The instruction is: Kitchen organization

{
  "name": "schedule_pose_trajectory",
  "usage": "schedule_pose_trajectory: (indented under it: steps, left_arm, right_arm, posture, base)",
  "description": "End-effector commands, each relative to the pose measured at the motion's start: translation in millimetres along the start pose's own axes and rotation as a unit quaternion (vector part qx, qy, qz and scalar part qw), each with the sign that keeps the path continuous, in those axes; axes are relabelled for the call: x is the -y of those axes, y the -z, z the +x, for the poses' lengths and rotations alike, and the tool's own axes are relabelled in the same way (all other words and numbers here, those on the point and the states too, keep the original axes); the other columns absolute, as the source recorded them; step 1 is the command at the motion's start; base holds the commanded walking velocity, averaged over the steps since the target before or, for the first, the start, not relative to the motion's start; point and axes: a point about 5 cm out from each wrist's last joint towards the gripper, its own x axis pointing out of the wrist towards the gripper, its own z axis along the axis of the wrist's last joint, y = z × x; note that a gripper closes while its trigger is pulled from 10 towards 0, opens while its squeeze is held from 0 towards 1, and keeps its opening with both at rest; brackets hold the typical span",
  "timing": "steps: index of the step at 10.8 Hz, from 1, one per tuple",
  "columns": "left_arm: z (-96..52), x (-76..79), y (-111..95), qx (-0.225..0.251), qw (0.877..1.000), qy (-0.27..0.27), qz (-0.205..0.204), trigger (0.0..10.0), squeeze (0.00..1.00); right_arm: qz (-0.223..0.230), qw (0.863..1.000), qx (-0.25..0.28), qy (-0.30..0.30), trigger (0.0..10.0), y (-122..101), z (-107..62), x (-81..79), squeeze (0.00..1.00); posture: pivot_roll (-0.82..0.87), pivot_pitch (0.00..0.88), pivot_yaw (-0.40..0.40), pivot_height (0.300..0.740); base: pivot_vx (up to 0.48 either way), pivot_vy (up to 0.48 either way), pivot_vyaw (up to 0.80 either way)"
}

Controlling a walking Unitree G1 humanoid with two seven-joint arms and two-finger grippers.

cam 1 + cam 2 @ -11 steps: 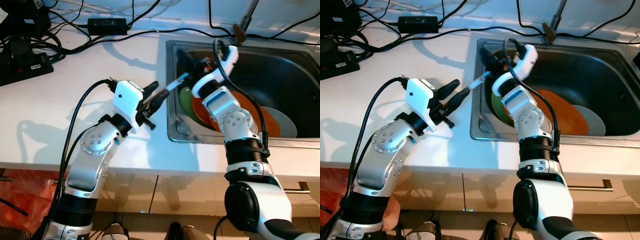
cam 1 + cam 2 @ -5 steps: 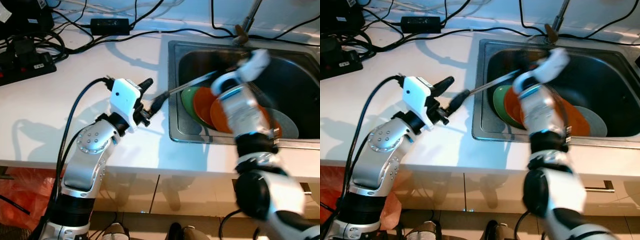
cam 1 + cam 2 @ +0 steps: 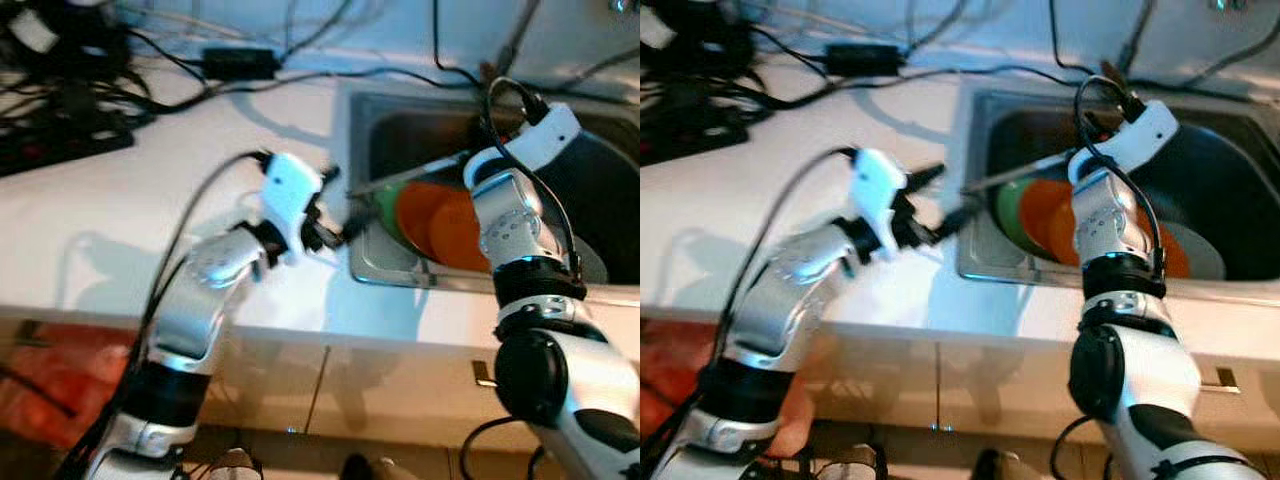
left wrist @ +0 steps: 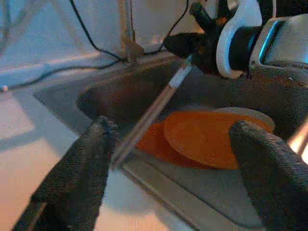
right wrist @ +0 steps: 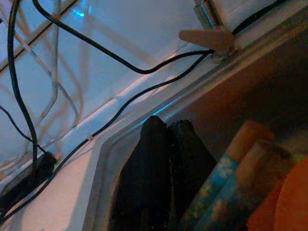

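1. Since a second ago, right gripper (image 3: pixel 1080 158) is drawing back over the sink (image 3: pixel 362 262), jaws clamped on the chopsticks (image 3: pixel 405 178).
2. Chopsticks are slanting from sink toward worktop (image 3: pixel 110 215); I'm seeing their near tips just ahead of left gripper (image 4: pixel 168 159), jaws apart.
3. They're a slim pale pair with patterned handles.

White counter (image 3: pixel 120 200), grey steel sink (image 3: pixel 400 275). Inside it lie two orange plates (image 3: pixel 445 220), a green one (image 3: pixel 385 205) at the left and a pale grey one (image 3: pixel 1195 255) at the right. Black cables (image 3: pixel 300 75) trail along the far wall. The long sticks (image 5: pixel 231 178) look tan with light blue patterned lower parts, though it's dim there
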Motion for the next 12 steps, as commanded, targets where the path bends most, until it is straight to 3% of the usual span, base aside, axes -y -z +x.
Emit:
schedule_pose_trajectory:
  steps: [1,2,3,5,6,7,8,9,10,11,12]
  left_arm:
    - [5.4,5.7,2,-0.015,0.999,0.028,-0.018,10.0,0.26]
    - [11.4,10.5,4,-0.031,0.997,0.057,-0.029,10.0,0.0]
    - [13.4,11.6,3,-0.035,0.997,0.066,-0.028,10.0,0.0]
    - [16.0,13.4,0,-0.04,0.996,0.076,-0.029,10.0,0.0]
    - [18.8,4.6,-2,-0.031,0.997,0.047,-0.043,10.0,0.0]
    - [21.4,-8.2,-4,-0.022,0.997,0.006,-0.067,10.0,0.0]
    - [22.2,-14.5,-4,-0.025,0.996,-0.016,-0.078,10.0,0.0]
    - [21.5,-19.6,-3,-0.023,0.996,-0.041,-0.078,10.0,0.0]
    - [21.0,-20.4,-2,-0.024,0.996,-0.049,-0.075,10.0,0.0]
    - [19.8,-21.0,1,-0.027,0.995,-0.058,-0.075,10.0,0.0]
    - [19.4,-21.2,3,-0.028,0.995,-0.069,-0.072,10.0,0.0]
  right_arm:
    - [-0.081,0.992,-0.058,0.082,2.5,25,-9.4,42.4,0.0]
    - [-0.143,0.981,-0.053,0.123,2.6,23,-12.3,58.5,0.0]
    - [-0.168,0.974,-0.049,0.146,3.3,20,-13.5,66.3,0.0]
    - [-0.202,0.959,-0.041,0.196,2.9,14,-17.5,84.4,0.0]
    - [-0.194,0.963,-0.044,0.182,2.4,18,-17.9,83.4,0.0]
    - [-0.199,0.966,-0.051,0.159,3.5,26,-16.9,73.8,0.0]
    - [-0.198,0.967,-0.054,0.151,3.5,30,-16.6,68.7,0.0]
    - [-0.2,0.97,-0.052,0.13,4.9,38,-15.8,56.6,0.0]
    - [-0.198,0.971,-0.051,0.121,4.9,41,-15.6,51.3,0.0]
    - [-0.2,0.973,-0.05,0.104,8.7,44,-14.4,41.2,0.0]
    - [-0.191,0.976,-0.049,0.095,10.0,46,-13.2,32.8,0.0]
  posture:
    - [0.12,0.12,-0.058,0.74]
    - [0.13,0.115,-0.056,0.74]
    - [0.13,0.112,-0.053,0.74]
    - [0.13,0.112,-0.047,0.74]
    - [0.13,0.115,-0.046,0.74]
    - [0.12,0.114,-0.046,0.74]
    - [0.12,0.114,-0.046,0.74]
    - [0.12,0.113,-0.047,0.74]
    - [0.12,0.113,-0.047,0.74]
    - [0.12,0.111,-0.047,0.74]
    - [0.13,0.111,-0.051,0.74]
  base:
    - [0.0,0.0,0.0]
    - [0.0,0.0,0.0]
    - [0.0,0.0,0.0]
    - [0.0,0.0,0.0]
    - [0.0,0.0,0.0]
    - [0.0,0.0,0.0]
    - [0.0,0.0,0.0]
    - [0.48,0.0,0.0]
    - [0.48,0.0,0.0]
    - [0.48,0.0,0.0]
    - [0.322,0.0,0.0]
